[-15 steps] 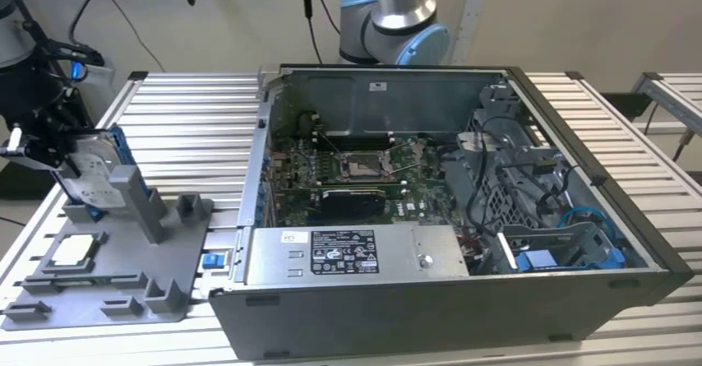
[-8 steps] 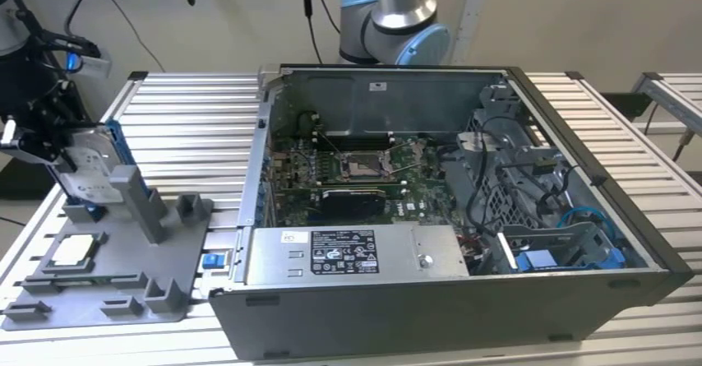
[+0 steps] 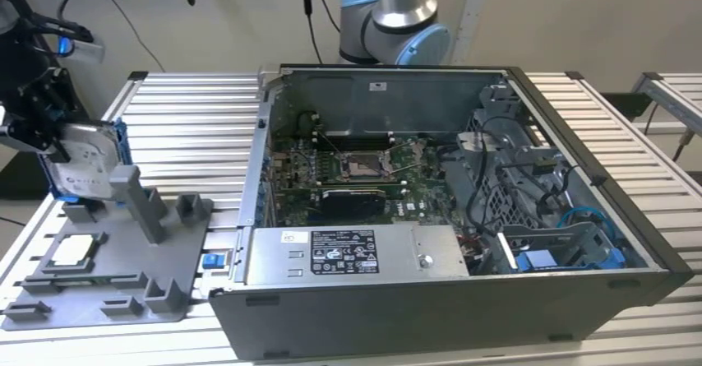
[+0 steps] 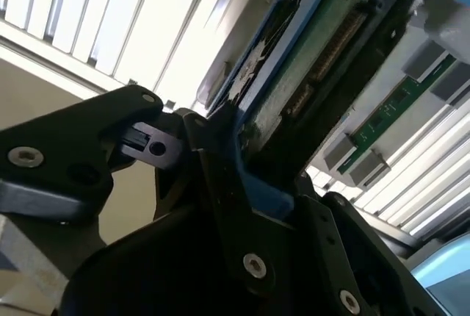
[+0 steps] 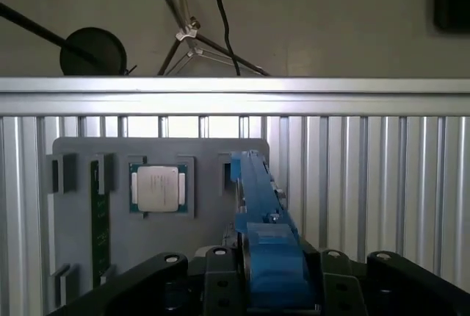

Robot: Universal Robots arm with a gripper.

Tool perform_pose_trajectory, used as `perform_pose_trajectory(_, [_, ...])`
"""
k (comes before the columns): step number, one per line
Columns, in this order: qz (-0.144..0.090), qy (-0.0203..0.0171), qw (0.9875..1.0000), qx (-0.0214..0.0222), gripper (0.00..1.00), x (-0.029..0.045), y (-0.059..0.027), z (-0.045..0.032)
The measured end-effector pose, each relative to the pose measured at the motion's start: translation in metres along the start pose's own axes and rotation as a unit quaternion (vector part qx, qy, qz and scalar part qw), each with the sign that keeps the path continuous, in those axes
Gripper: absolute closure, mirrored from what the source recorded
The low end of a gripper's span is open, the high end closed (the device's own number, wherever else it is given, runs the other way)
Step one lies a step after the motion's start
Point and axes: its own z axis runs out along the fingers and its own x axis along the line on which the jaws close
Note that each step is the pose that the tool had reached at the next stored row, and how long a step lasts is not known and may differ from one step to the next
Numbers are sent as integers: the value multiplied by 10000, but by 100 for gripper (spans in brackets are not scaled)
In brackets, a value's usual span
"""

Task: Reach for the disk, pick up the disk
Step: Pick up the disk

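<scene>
The disk (image 3: 88, 164), a silver-grey hard drive in a blue caddy, stands on edge at the exterior view's left, just over the upright posts of a grey fixture plate (image 3: 104, 288). My black gripper (image 3: 53, 145) is shut on its edge from the left. In the first wrist view the caddy's blue edge (image 5: 257, 191) runs away from the gripper (image 5: 268, 261), clamped between the black fingers (image 5: 220, 272). The second wrist view shows the disk's green circuit board (image 4: 308, 59) and blue frame held between the fingers (image 4: 213, 154). Whether the disk still touches the fixture I cannot tell.
On the fixture plate lies a small square silver chip (image 5: 158, 187), also in the exterior view (image 3: 68, 251), beside a green memory stick (image 5: 95, 213). An open computer case (image 3: 614, 243) stands to the exterior view's right on the slatted aluminium table (image 3: 187, 127). The arm's base (image 3: 395, 20) rises behind the case.
</scene>
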Motion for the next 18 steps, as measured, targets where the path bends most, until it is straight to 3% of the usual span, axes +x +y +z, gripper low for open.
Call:
perform_pose_trajectory(8, [-6, 0, 10000, 0, 100, -6, 4, -149])
perform_pose_trajectory(18, [-20, 0, 10000, 10, 100, -14, 38, -396])
